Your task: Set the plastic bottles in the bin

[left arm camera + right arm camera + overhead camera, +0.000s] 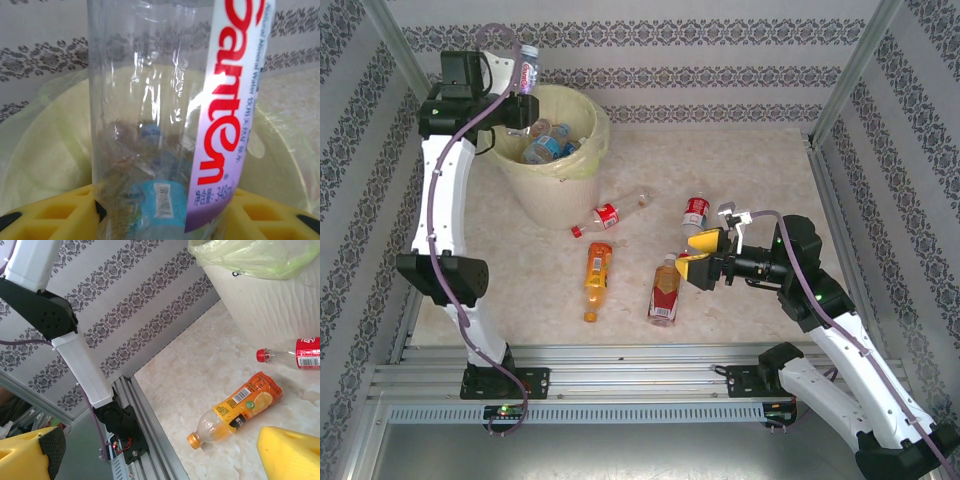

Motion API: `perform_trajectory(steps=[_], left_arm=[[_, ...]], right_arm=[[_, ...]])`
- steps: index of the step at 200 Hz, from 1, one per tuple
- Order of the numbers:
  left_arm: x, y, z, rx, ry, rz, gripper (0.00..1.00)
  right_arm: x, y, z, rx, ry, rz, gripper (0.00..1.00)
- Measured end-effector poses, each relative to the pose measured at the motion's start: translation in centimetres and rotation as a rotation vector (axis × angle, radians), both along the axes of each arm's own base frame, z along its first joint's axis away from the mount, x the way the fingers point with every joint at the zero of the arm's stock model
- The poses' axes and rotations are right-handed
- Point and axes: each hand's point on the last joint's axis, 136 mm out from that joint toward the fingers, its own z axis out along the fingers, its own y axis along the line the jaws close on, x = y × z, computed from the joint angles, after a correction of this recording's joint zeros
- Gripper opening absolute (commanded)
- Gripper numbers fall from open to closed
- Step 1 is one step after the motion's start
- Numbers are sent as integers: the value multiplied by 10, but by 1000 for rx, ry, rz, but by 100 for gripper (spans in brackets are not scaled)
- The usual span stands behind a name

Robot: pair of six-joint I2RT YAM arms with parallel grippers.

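- Top external view: patterned walls box the table (770, 160) on three sides and a metal rail runs along the near edge. You have bare marble free at the far right.
- The bin (535, 200) stands in the far left corner, with blue-labelled bottles (545, 145) lying inside it.
- Your left arm (440, 200) rises upright beside the bin and bends over its rim. Your right arm (825, 305) reaches in high above the table from the near right, wrist pointing left.
- Four bottles lie on the table between the bin and your right arm: a red-labelled bottle (608, 214) nearest the bin, an orange bottle (597, 280), an amber bottle (664, 290) and a short bottle (695, 213).
- Your left gripper (524, 97) is clamped on an upright clear bottle (528, 68) above the bin's rim. In the left wrist view its yellow fingers (55, 210) press both sides, with the bin's mouth below.
- Your right gripper (703, 258) has its fingers (290, 455) spread wide and empty, just right of the amber bottle.
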Motion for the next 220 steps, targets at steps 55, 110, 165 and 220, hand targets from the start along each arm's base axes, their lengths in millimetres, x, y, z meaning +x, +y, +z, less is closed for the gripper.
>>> perform_trajectory(steps=[55,110,165,220], left_arm=[[31,-3,-49,38,83,-40,58],[31,-17,-74,70,142,-66,61],[27,-19,-98,96,205,-55,79],[23,-23,-88,55,195,-51,87]], right_arm=[[0,-1,1,-11,8,-13,98],[4,0,-4,-21,28,-16,98],[7,1,-6,-26,35,-25,98],[24,-5,-12,-53,40,-119,97]])
